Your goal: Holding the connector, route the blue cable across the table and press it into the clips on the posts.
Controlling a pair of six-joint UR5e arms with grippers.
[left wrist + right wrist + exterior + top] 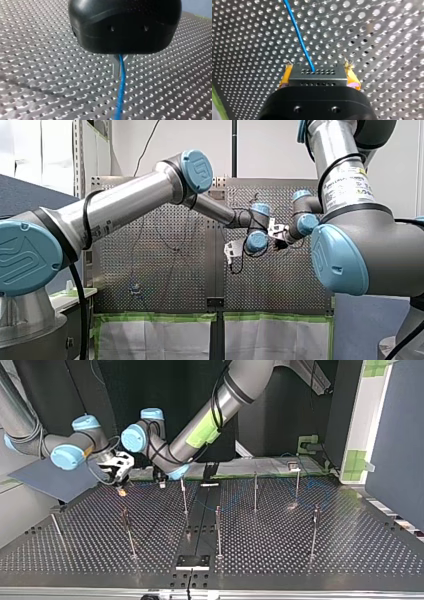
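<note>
Between yellow pads [285, 76], my right end effector [318, 68] clamps the connector [319, 76] — the blue cable [299, 35] runs ahead (over the perforated tabletop [249, 37]) — my left end effector [120, 67] pinches it narrowly.

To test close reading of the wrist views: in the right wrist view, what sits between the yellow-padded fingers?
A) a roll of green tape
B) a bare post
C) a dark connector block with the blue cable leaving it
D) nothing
C: the connector sits clamped between the right gripper's yellow pads, and the blue cable runs out of its perforated face.
</note>
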